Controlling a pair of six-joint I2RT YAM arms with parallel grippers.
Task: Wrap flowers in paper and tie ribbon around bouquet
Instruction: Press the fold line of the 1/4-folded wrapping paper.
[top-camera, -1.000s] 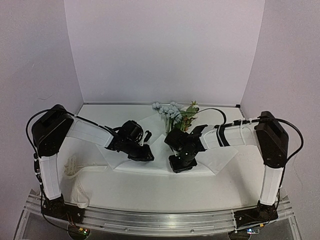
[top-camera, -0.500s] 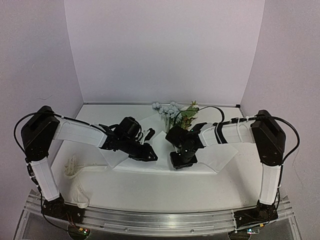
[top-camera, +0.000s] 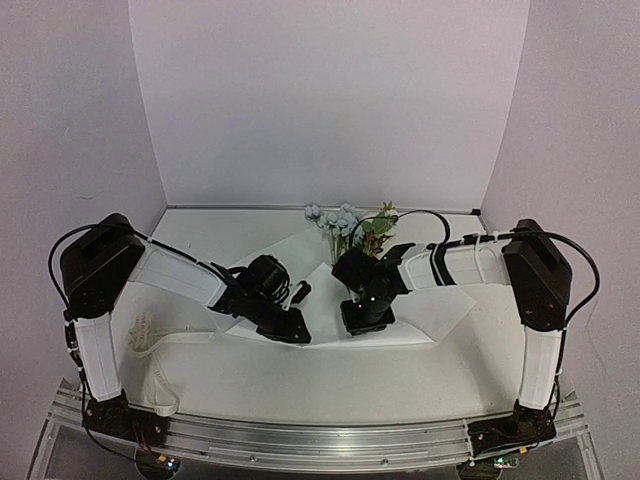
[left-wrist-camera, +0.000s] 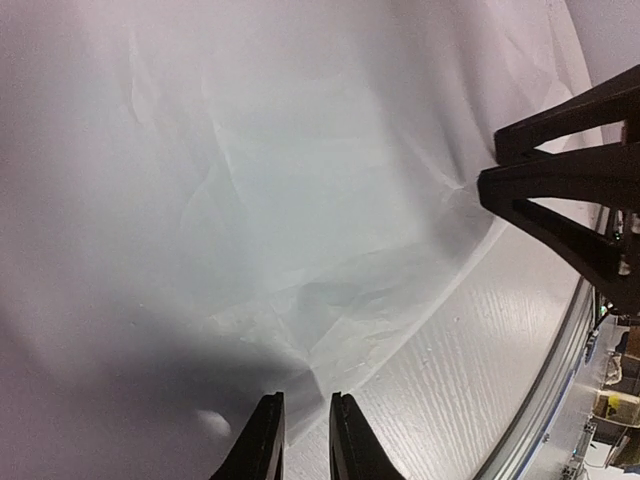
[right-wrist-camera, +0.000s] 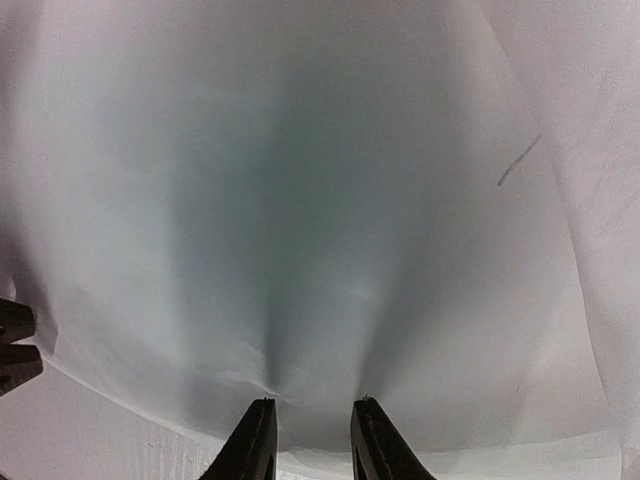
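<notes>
The white paper (top-camera: 432, 308) lies spread flat on the table, with the flowers (top-camera: 340, 222) on its far part, pale blooms and green leaves pointing away from me. My left gripper (top-camera: 292, 332) is at the paper's near left edge. In the left wrist view its jaws (left-wrist-camera: 304, 400) stand narrowly apart over a creased fold of the paper (left-wrist-camera: 250, 180). My right gripper (top-camera: 362, 322) is down at the middle of the sheet's near edge, and its open fingertips (right-wrist-camera: 313, 405) press into the paper (right-wrist-camera: 320, 180), raising creases. The ribbon (top-camera: 145, 340) lies loose at the left.
Bare wood-grain table (left-wrist-camera: 470, 360) runs along the paper's near edge, then the metal front rail (top-camera: 320, 440). The two grippers sit close together; the right fingers (left-wrist-camera: 560, 170) show in the left wrist view. Lilac walls close off the back and sides.
My left gripper has slid a little toward the near edge of the paper and its arm has shifted. My right gripper has barely moved.
</notes>
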